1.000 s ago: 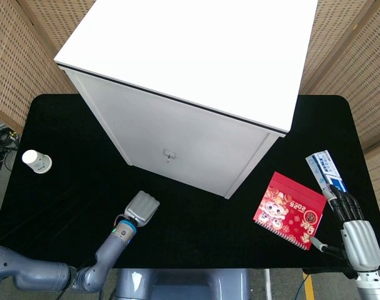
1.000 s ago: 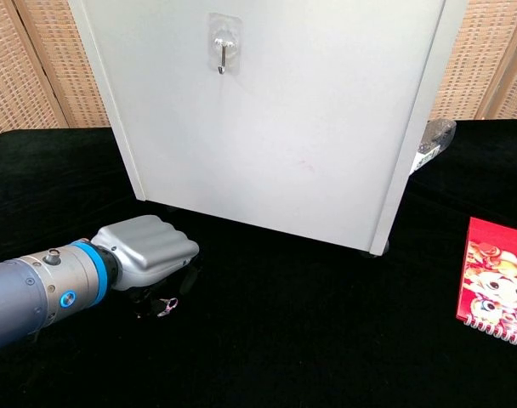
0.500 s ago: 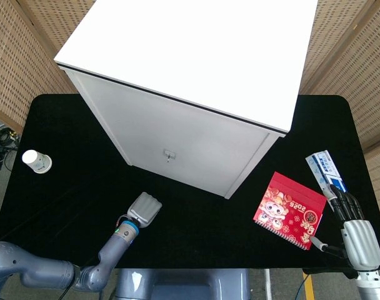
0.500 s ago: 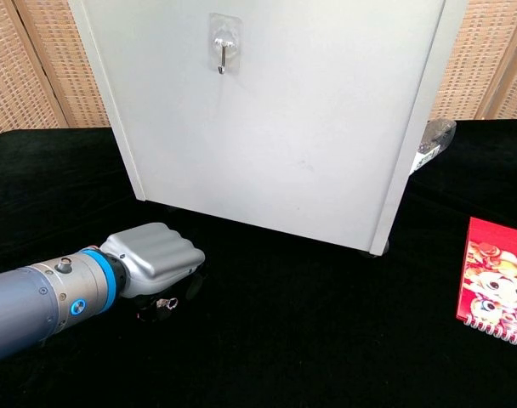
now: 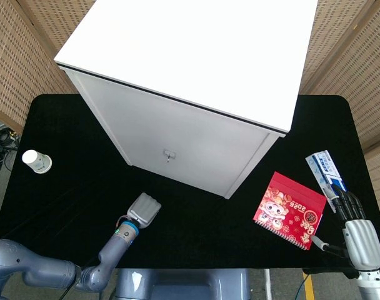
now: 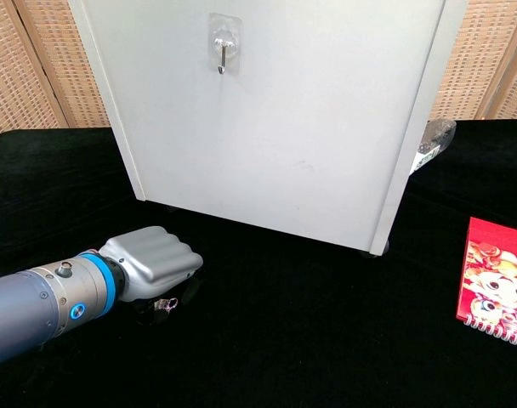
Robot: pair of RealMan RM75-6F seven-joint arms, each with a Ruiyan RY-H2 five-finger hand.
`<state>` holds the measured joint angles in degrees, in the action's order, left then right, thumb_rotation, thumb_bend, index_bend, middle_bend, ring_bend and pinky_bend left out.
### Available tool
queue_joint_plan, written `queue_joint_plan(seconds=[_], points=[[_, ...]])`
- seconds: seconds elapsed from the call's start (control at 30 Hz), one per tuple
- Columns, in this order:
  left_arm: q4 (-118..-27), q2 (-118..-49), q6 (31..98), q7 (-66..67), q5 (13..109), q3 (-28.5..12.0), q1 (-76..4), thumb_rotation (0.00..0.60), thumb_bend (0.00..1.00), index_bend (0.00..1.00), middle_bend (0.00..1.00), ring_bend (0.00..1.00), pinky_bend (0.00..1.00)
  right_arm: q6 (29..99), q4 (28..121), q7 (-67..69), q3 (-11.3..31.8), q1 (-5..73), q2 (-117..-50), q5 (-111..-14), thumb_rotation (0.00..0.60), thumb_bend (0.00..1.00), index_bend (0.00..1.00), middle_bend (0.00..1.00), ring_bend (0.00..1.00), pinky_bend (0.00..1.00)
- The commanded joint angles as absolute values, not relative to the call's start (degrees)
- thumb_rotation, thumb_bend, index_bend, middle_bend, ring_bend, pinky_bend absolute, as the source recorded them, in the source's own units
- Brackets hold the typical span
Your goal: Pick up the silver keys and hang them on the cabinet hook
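Observation:
The silver keys (image 6: 167,303) lie on the black table, poking out from under my left hand (image 6: 152,262). That hand is curled into a fist over them, its fingers closed down around the bunch; in the head view the left hand (image 5: 144,209) hides the keys. The hook (image 6: 222,53) sticks out of a clear pad high on the white cabinet's front (image 6: 284,127), well above and a little right of the hand. From above, the hook (image 5: 169,155) shows as a small mark. My right hand (image 5: 360,234) is held above the table's near right edge, fingers straight and holding nothing.
A red notebook (image 5: 289,210) lies right of the cabinet, with a blue-and-white box (image 5: 327,172) beyond it near my right hand. A white paper cup (image 5: 36,162) lies at the far left. The cabinet (image 5: 190,75) fills the table's middle and back.
My left hand has sunk lower onto the keys and drawn slightly back toward me, its fingers closing over them. The keys and the right hand have stayed put.

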<state>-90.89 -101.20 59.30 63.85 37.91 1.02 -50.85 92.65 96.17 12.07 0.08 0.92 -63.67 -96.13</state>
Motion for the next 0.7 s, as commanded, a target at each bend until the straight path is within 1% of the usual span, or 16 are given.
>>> queue_joint_plan(seconds=[0.03, 0.23, 0.7], points=[[-91.03, -101.12, 59.44, 63.83, 37.56, 1.28, -51.08, 0.600, 0.39, 0.43, 0.87, 0.83, 0.74, 92.66, 96.18, 12.03, 0.09, 0.92, -63.69, -96.13, 0.600, 0.11, 0.00, 0.00, 0.00, 0.00], [-91.32, -100.81, 59.91, 63.63, 37.27, 1.77, -51.36, 0.600, 0.39, 0.46, 0.87, 0.83, 0.74, 92.62, 96.12, 11.99, 0.17, 0.93, -63.72, -95.99, 0.600, 0.11, 0.00, 0.00, 0.00, 0.00], [-92.24, -99.07, 60.41, 63.51, 36.04, 2.54, -52.09, 0.600, 0.40, 0.46, 0.87, 0.83, 0.74, 92.87, 96.07, 11.60, 0.26, 0.83, -64.04, -96.02, 0.600, 0.11, 0.00, 0.00, 0.00, 0.00]])
